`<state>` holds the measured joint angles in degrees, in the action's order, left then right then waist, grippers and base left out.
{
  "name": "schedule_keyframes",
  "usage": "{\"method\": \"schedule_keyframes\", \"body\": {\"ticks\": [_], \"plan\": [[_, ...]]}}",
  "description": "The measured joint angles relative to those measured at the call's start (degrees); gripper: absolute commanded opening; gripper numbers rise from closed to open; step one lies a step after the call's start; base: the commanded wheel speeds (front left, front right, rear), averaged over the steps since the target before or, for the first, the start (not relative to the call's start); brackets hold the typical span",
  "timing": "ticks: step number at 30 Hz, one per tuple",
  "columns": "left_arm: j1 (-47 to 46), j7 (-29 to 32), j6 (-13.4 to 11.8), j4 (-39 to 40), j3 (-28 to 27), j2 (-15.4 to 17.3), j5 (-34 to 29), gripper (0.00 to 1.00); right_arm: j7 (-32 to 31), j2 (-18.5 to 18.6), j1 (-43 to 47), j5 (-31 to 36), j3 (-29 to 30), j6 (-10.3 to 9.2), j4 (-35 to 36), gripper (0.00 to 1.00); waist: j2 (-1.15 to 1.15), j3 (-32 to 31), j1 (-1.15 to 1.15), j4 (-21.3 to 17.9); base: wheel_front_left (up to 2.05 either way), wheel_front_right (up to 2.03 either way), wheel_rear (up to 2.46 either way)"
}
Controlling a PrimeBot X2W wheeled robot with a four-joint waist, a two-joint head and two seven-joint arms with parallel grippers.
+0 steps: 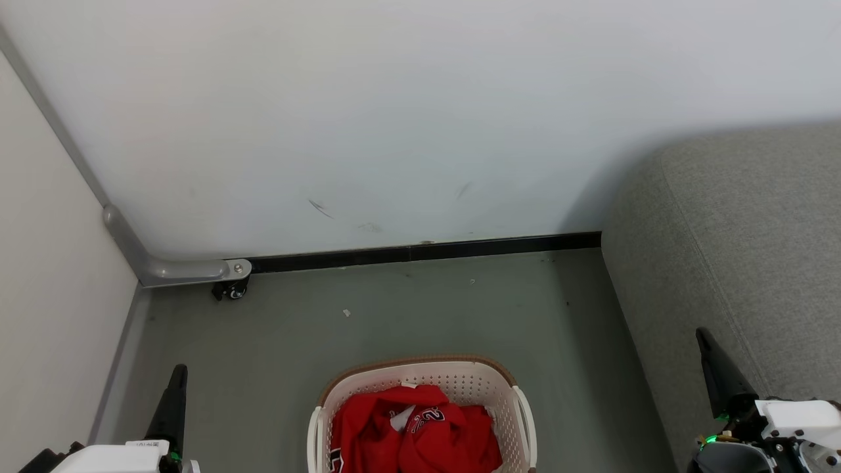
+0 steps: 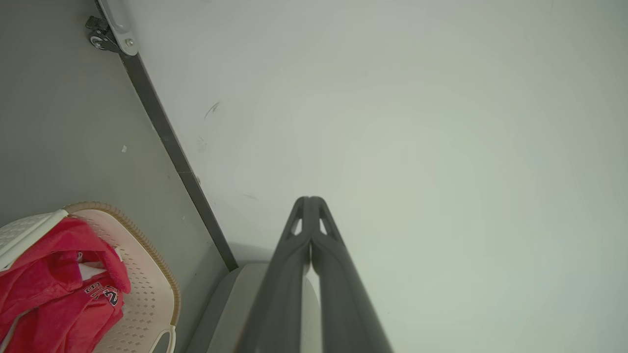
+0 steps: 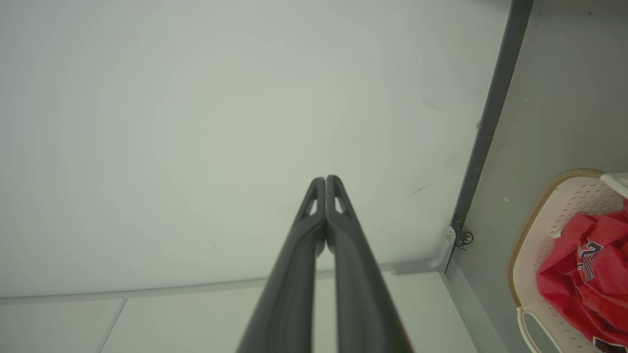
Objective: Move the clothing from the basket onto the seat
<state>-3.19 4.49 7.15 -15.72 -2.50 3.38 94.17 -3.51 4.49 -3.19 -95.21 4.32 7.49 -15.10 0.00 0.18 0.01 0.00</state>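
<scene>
Red clothing point(image 1: 420, 430) with a black-and-white number print lies bunched in the cream basket point(image 1: 460, 380) on the floor at the bottom centre of the head view. The grey seat point(image 1: 742, 243) rises to the right of the basket. My left gripper point(image 1: 177, 374) stands at the lower left, shut and empty, well left of the basket. My right gripper point(image 1: 704, 338) is at the lower right in front of the seat, also shut and empty. The left wrist view has the clothing point(image 2: 54, 289) and basket point(image 2: 147, 289) at its lower left; the right wrist view has the clothing point(image 3: 588, 274) in the basket point(image 3: 544, 206) at its lower right.
A pale wall point(image 1: 394, 118) with a black skirting strip point(image 1: 427, 253) stands behind the basket. A white panel point(image 1: 46, 276) on a small caster point(image 1: 230, 289) closes off the left side. Grey floor point(image 1: 394, 315) lies between wall and basket.
</scene>
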Motion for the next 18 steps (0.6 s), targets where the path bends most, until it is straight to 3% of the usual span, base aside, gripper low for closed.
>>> {"method": "schedule_keyframes", "body": {"ticks": [18], "plan": [[0.0, 0.1, 0.0, 0.1, -0.1, 0.0, 0.0, 0.00, 0.0, -0.1, 0.0, 0.0, 0.1, 0.00, 0.0, 0.00, 0.00, 0.0, 0.00, 0.0, 0.00, 0.00, 0.00]]}}
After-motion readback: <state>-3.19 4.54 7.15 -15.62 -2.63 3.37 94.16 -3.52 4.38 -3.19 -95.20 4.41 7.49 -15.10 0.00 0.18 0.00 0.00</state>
